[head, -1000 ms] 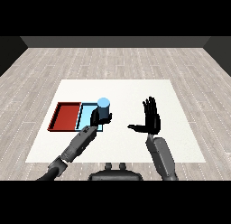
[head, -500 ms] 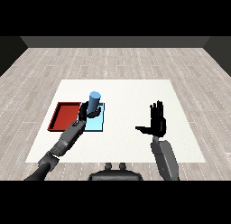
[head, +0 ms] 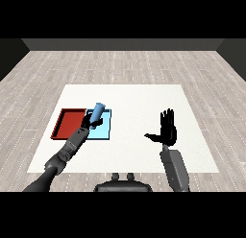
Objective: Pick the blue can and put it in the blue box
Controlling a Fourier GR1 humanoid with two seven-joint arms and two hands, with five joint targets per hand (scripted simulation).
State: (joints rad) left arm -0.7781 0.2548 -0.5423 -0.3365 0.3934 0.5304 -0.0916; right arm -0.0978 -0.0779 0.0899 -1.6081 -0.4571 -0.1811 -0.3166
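Lowered, left robot hand tilts blue can (over blue tray).

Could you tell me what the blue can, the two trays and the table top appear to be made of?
Blue can: smooth, matte, evenly light blue; metal or plastic, unclear. Left hand curls round it.
Red tray and light blue tray: flat uniform colour, thin raised rims; probably plastic.
Table: plain white, matte, no grain; perhaps laminate.

One blue can; two trays: red tray, light blue tray; two hands.
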